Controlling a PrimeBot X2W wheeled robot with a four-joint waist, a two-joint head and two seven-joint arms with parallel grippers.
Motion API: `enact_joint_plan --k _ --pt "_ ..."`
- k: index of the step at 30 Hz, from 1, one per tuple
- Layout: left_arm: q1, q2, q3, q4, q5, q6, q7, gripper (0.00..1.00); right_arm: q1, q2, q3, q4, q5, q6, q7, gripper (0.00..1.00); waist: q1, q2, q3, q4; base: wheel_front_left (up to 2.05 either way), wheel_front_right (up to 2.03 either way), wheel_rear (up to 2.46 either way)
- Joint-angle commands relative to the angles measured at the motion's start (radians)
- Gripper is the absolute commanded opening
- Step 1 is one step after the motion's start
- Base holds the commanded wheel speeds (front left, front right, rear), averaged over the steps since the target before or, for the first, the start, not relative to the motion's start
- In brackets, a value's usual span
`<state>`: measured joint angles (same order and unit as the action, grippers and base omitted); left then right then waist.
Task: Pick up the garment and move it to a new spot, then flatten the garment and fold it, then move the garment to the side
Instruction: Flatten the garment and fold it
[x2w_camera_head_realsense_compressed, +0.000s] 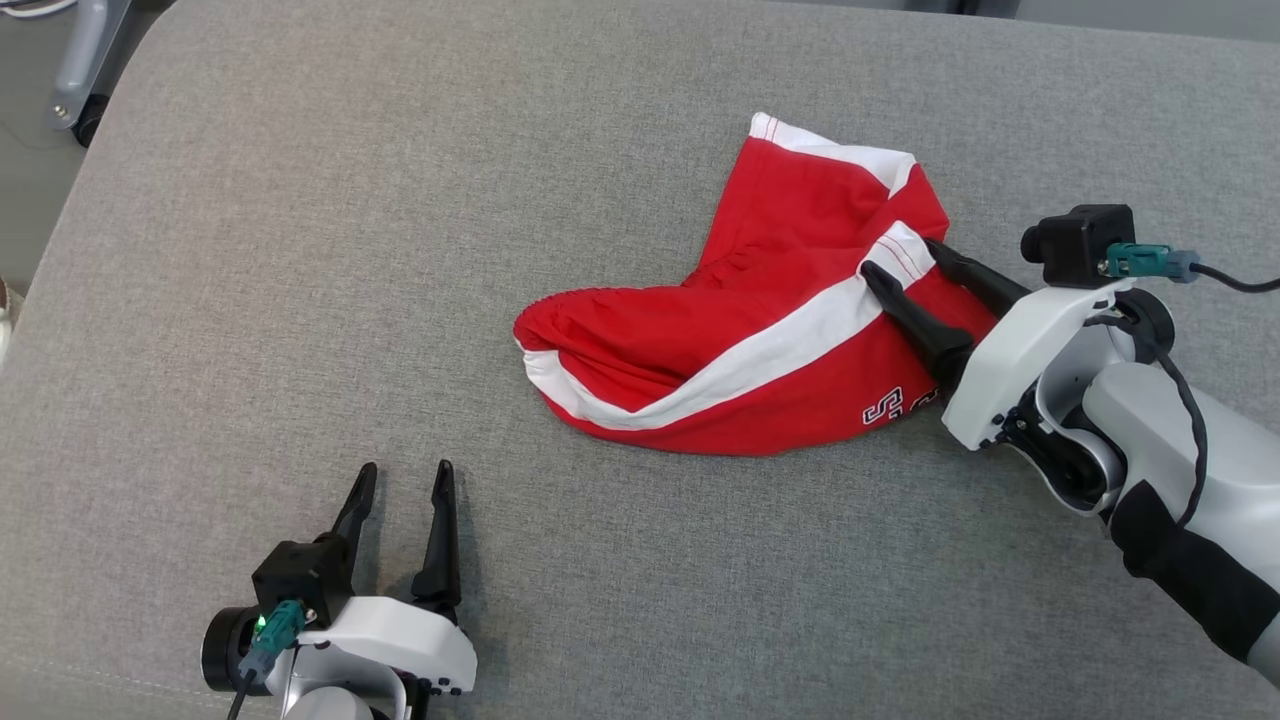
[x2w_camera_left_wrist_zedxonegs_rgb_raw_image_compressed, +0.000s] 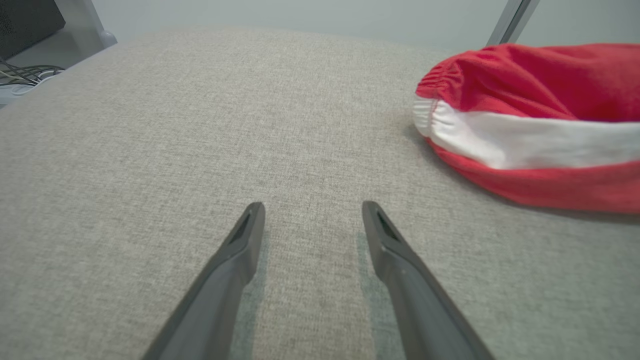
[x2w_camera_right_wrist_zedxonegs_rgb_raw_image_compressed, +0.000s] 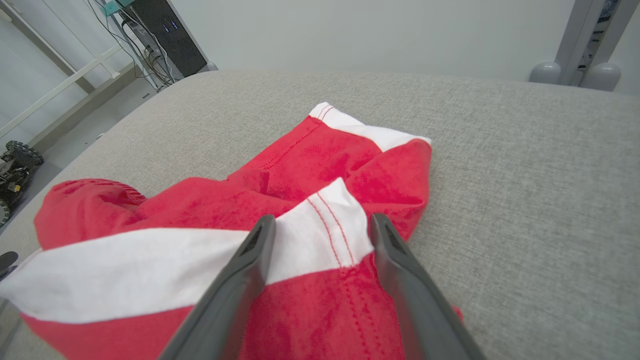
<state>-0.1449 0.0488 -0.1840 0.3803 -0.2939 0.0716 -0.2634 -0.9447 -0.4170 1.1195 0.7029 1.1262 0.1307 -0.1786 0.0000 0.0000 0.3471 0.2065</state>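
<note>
The garment (x2w_camera_head_realsense_compressed: 740, 330) is a pair of red shorts with white bands and a small logo, lying crumpled on the grey cushioned surface (x2w_camera_head_realsense_compressed: 300, 250) right of centre. My right gripper (x2w_camera_head_realsense_compressed: 900, 256) reaches in from the right, its open fingers either side of a white hemmed corner (x2w_camera_right_wrist_zedxonegs_rgb_raw_image_compressed: 330, 220) on the shorts' right side; the fabric lies between the jaws (x2w_camera_right_wrist_zedxonegs_rgb_raw_image_compressed: 323, 217), ungripped. My left gripper (x2w_camera_head_realsense_compressed: 405, 467) rests open at the lower left, well clear of the cloth. In the left wrist view its fingers (x2w_camera_left_wrist_zedxonegs_rgb_raw_image_compressed: 313, 205) point across bare surface, with the garment (x2w_camera_left_wrist_zedxonegs_rgb_raw_image_compressed: 530, 135) at the upper right.
The surface's rounded left edge drops to the floor, where a wheeled stand leg (x2w_camera_head_realsense_compressed: 85, 70) shows. A dark rack with cables (x2w_camera_right_wrist_zedxonegs_rgb_raw_image_compressed: 165, 30) and a post on round feet (x2w_camera_right_wrist_zedxonegs_rgb_raw_image_compressed: 575, 70) stand beyond the far edge. Open surface spreads left of the shorts.
</note>
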Motion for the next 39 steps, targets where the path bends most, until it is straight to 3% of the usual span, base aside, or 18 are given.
enact_joint_plan --k 1,8,10,13,15,17,27,39 --pt "-0.010 0.004 0.000 -0.002 -0.005 0.006 -0.001 1.00 -0.010 -0.006 0.009 0.003 0.007 0.000 -0.009 0.96 0.0000 0.0000 0.000 -0.001 0.00 0.00 0.00" --pt "-0.011 0.004 -0.004 -0.004 -0.011 0.004 -0.001 1.00 -0.015 -0.015 0.050 0.002 0.050 0.000 -0.021 0.78 0.0000 0.0000 -0.002 -0.006 0.00 0.00 0.00" --pt "-0.014 0.004 -0.006 -0.004 -0.012 0.004 -0.001 1.00 -0.021 -0.014 0.056 0.011 0.064 0.000 -0.023 0.52 0.0000 0.0000 -0.001 -0.006 0.00 0.00 0.00" --pt "-0.022 0.004 -0.011 -0.004 -0.015 0.005 -0.001 1.00 -0.031 -0.007 0.066 0.031 0.082 0.000 -0.024 0.44 0.0000 0.0000 0.004 -0.002 0.00 0.00 0.00" --pt "-0.027 0.004 -0.012 -0.003 -0.014 0.007 -0.001 1.00 -0.036 -0.001 0.073 0.045 0.086 0.000 -0.027 0.32 0.0000 0.0000 0.007 0.001 0.00 0.00 0.00" --pt "-0.030 0.004 -0.009 -0.003 -0.013 0.008 -0.001 1.00 -0.042 0.005 0.077 0.051 0.093 0.000 -0.036 0.00 0.0000 0.0000 0.007 0.002 0.00 0.00 0.00" --pt "-0.002 0.004 0.028 -0.010 0.008 -0.001 -0.001 1.00 -0.007 0.012 0.016 0.044 0.111 0.000 -0.087 0.00 0.0000 0.0000 -0.053 -0.047 0.00 0.00 0.00" --pt "0.034 0.004 0.050 -0.004 0.019 -0.038 -0.001 1.00 0.290 -0.020 -0.371 -0.101 -0.029 0.000 -0.087 0.00 0.0000 0.0000 -0.164 -0.184 0.00 0.00 0.00"
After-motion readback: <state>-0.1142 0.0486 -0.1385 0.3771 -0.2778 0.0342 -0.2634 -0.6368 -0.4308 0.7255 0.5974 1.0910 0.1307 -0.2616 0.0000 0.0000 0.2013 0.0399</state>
